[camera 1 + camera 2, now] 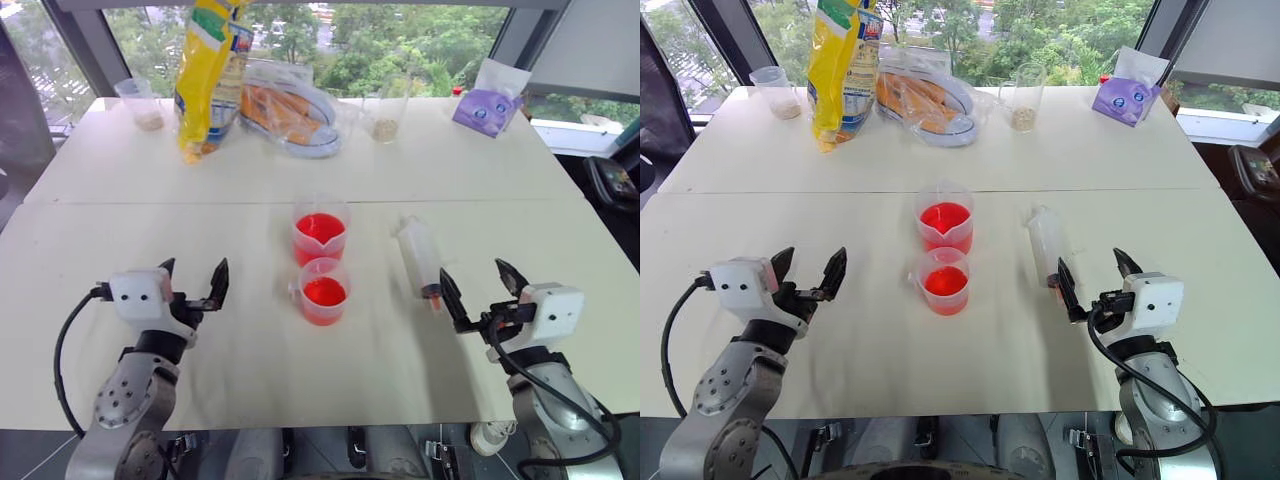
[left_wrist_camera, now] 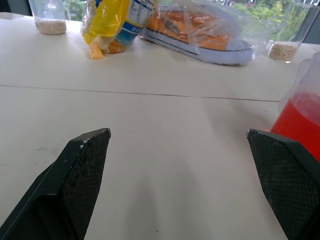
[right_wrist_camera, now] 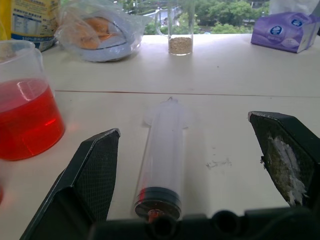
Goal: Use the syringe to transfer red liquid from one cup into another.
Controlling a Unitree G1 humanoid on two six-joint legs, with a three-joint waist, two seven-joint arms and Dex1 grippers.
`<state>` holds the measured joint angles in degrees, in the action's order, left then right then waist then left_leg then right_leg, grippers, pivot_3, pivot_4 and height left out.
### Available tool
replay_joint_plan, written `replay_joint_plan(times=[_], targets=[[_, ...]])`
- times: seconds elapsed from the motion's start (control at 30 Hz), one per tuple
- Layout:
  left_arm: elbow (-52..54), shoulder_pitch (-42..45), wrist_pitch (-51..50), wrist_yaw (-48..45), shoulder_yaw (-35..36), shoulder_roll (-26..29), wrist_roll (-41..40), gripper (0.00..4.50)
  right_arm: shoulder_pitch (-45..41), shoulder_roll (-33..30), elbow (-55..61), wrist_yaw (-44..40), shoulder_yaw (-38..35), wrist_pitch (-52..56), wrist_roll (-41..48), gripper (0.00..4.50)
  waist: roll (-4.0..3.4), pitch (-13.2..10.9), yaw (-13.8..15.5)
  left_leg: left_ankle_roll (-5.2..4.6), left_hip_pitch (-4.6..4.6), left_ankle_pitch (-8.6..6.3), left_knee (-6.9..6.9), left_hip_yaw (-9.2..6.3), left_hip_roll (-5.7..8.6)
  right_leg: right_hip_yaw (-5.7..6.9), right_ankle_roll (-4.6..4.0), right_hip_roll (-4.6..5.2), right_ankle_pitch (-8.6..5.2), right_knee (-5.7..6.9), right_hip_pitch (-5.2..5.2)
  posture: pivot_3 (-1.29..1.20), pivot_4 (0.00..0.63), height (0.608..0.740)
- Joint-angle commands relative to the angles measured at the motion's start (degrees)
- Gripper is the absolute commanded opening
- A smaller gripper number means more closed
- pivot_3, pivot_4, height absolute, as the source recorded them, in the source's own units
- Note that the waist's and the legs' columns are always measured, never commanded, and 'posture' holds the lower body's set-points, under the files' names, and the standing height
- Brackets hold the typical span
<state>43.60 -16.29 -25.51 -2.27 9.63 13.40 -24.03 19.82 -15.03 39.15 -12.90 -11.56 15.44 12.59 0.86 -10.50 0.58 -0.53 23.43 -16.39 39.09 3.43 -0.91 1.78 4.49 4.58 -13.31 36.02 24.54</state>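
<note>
- Centrally, a wide cream-white table [image 1: 120, 230] fills the frame, with a seam line running side to side across its middle; big windows behind it show green trees.
- Along the upper edge of the frame stand a yellow snack bag [image 1: 208, 75], a clear bag of orange food on a plate [image 1: 290, 110], two clear cups holding grain [image 1: 140, 103] [image 1: 385, 108], and a purple tissue pack [image 1: 487, 106]. Print on the yellow bag and tissue pack is too small to read.
- At frame centre sits the taller beaker [image 1: 320, 230] with a pouring lip, holding red liquid [image 1: 319, 227]. Just below it, almost touching, sits the shorter handled cup [image 1: 324, 291], also holding red.
- Right of the cups, the syringe [image 1: 417, 256] lies flat on the table. Its long axis runs nearly up and down the frame, slightly slanted; the red-stained tip points toward the lower edge, the plunger toward the windows.
- Lower left, the left gripper [image 1: 194, 277] hovers above bare table with its fingers spread wide, empty.
- Lower right, the right gripper [image 1: 484, 283] is likewise spread wide and empty, just below and right of the syringe tip, not touching it.
</note>
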Motion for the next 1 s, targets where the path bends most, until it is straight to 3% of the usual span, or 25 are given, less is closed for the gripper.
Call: replay_joint_plan(times=[0.03, 0.73, 1.0], targets=[[2.1, -0.4, 1.3, -0.2, 0.1, -0.6, 0.6, 4.50, 0.2, -0.1, 1.9, -0.4, -0.6, -1.2, 0.4, 4.45, 0.00, 0.0, 0.0, 0.00, 0.00, 0.00, 0.00, 0.00, 0.00, 0.00, 0.00, 0.00, 0.00, 0.00, 0.00, 0.00, 0.150, 0.740], [2.1, -0.1, 1.1, -1.9, 0.1, -1.1, 1.2, 4.50, -0.2, 0.5, 1.7, 0.0, -0.6, -0.7, 0.4, 4.45, 0.00, 0.0, 0.0, 0.01, 0.01, -0.01, 0.00, -0.03, 0.00, -0.01, 0.01, 0.03, -0.01, -0.02, 0.01, 0.00, 0.150, 0.740], [0.8, 3.7, -0.9, -5.0, 1.9, 1.5, -1.9, 4.50, -5.1, -2.3, 0.7, -2.9, -1.5, 1.9, 3.2, 4.45, 0.00, 0.0, 0.0, 0.00, 0.02, -0.01, 0.00, -0.04, 0.00, 0.02, 0.00, 0.02, -0.01, -0.02, 0.01, 0.00, 0.150, 0.740]])
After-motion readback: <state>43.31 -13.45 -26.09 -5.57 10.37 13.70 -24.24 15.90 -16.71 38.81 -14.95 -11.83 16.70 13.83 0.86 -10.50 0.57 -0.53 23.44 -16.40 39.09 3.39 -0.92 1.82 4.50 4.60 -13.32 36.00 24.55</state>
